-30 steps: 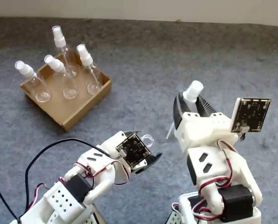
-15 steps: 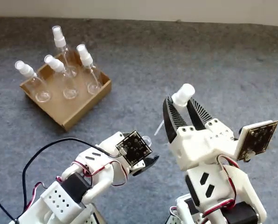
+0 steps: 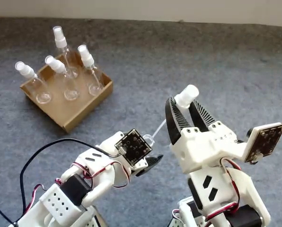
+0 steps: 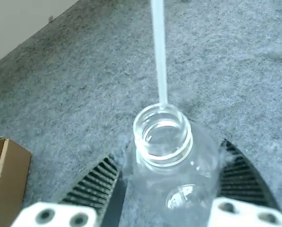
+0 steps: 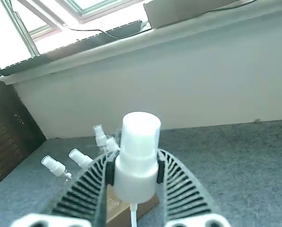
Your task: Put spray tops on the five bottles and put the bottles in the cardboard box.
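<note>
A: Left claw [image 4: 167, 189]?
B: Clamped on the sides of an uncapped clear bottle [image 4: 163, 153], mouth up, grey table [image 3: 202, 56] beneath.
A: Right claw [image 5: 135, 163]?
B: Pinched round a white spray top [image 5: 138, 137], thin tube [image 4: 157, 52] slanting down, tip right at the bottle's rim.
A: And the rest?
B: Four capped bottles [image 3: 67, 78] standing in the cardboard box [image 3: 82, 118], well apart from both claws.

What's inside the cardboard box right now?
Four clear bottles stand in the cardboard box, each with a white spray top on. Its near end shows bare cardboard floor. Nothing covers the box in the high view.
</note>
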